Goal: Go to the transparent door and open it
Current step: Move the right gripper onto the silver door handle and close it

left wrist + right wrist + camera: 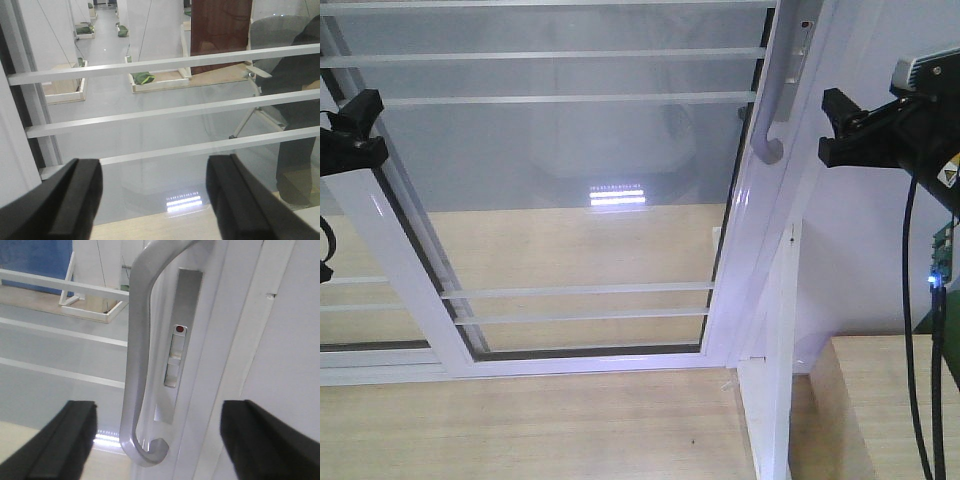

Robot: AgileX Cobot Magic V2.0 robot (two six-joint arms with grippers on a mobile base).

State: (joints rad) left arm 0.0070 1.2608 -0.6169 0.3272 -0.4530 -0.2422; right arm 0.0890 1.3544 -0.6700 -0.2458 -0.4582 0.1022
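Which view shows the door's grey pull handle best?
The right wrist view: the pull handle fills the frame, with its lock plate clear. The front view shows it small, upper right. The left wrist view shows only glass and bars.

Underfoot, pale wood-grain floor [520, 430]; to the right, plain white wall [875, 250] above a light wooden cabinet [875, 400]. Farther off, opens onto glossy grey floor [150, 125] carrying a striped light reflection [618, 196], with white pillars [150, 25], a dark brown panel [220, 30] and low wood-edged trays of green leaves [142, 78].
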